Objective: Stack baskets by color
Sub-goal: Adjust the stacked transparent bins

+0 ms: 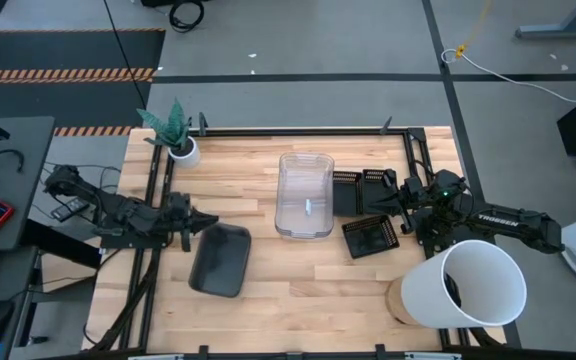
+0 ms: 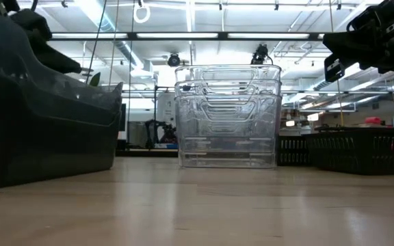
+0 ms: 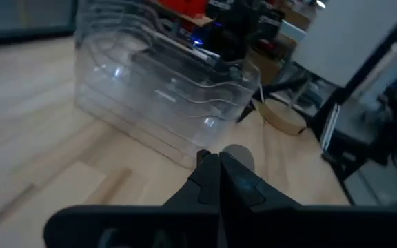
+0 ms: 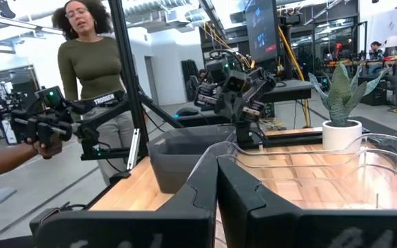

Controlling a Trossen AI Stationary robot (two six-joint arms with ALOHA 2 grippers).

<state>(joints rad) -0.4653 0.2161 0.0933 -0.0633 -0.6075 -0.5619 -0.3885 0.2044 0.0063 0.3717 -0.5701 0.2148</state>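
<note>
A stack of clear baskets (image 1: 304,193) (image 2: 228,116) stands on its base mid-table. A dark grey basket (image 1: 220,258) (image 2: 46,123) rests on the table to its left. Three black slotted baskets (image 1: 358,190) (image 1: 370,236) lie to its right, the nearest one turned askew. My left gripper (image 1: 206,218) (image 3: 216,160) is shut and empty, hovering just beyond the grey basket's far edge and pointing toward the clear stack. My right gripper (image 1: 378,203) (image 4: 217,169) is shut and empty, held above the black baskets.
A big white bucket (image 1: 473,285) lies at the near right corner. A small potted plant (image 1: 181,150) stands at the far left. A person (image 4: 92,62) stands beyond the table's left side. Bare wood lies along the near edge (image 1: 298,300).
</note>
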